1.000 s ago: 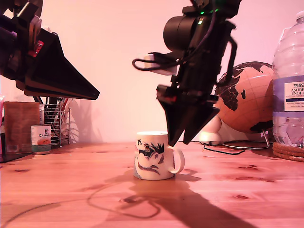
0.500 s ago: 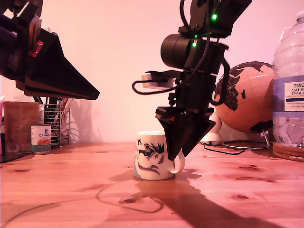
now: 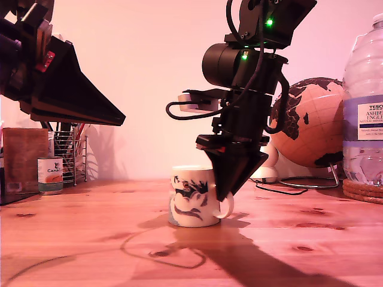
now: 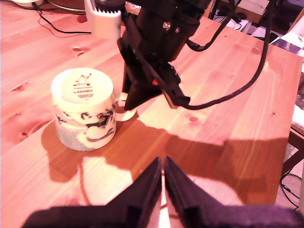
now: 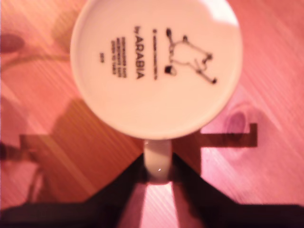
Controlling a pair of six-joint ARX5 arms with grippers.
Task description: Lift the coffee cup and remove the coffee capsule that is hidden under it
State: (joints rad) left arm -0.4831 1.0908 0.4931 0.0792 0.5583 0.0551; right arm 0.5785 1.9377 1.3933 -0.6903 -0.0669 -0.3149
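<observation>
The coffee cup (image 3: 190, 197) is a white mug with a dark blue print. It stands upside down on the wooden table, its printed base (image 5: 156, 66) facing up and its loop handle toward the exterior view's right. My second gripper (image 3: 222, 196) comes down from above, and its black fingers (image 5: 183, 183) press on both sides of the handle. In the first wrist view the cup (image 4: 84, 107) sits beside that gripper (image 4: 130, 102). My first gripper (image 3: 119, 118) hangs shut and empty, high at the exterior view's left, its tips (image 4: 162, 164) together. The coffee capsule is hidden.
A small labelled tin can (image 3: 49, 174), a brown box (image 3: 24, 158) and a wire rack (image 3: 72, 155) stand at the exterior view's back left. A globe (image 3: 308, 122), a water bottle (image 3: 364, 101) and cork coasters (image 3: 362, 190) stand at the back right. The table edge (image 4: 292, 128) shows in the first wrist view.
My second arm has come down and swung more upright, bringing its fingers onto the cup's handle. The cup still rests on the table. My first arm has not moved.
</observation>
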